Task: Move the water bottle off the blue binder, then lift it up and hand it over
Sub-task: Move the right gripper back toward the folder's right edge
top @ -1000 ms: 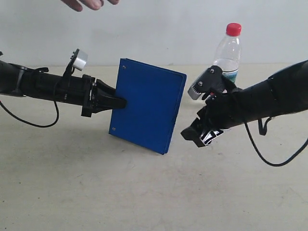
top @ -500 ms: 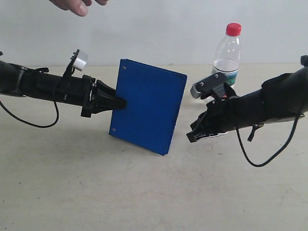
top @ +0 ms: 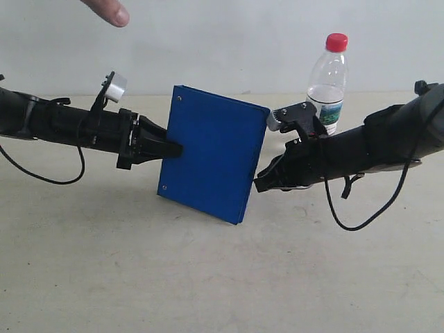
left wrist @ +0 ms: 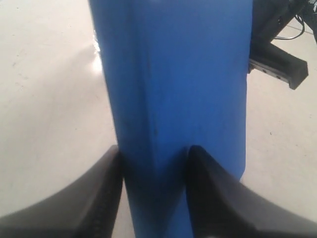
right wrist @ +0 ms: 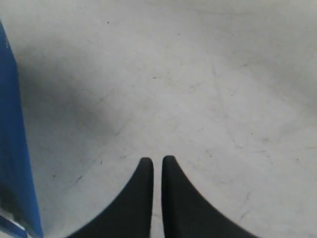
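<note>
Beige tabletop [top: 208, 277], left pincer [top: 177, 148] clamping tilted blue binder [top: 211, 163], right pincer [top: 259, 184] closed

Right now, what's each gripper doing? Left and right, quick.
Left gripper: closed on the blue binder, gripping its edge.
Right gripper: closed, holding nothing.

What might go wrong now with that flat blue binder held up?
The left hand pinches the flat bright blue binder by one edge only; it might slip. The shut right hand, close to its opposite edge, could knock it. The clear plastic red-capped bottle stands near the right arm; a swing might topple it.
</note>
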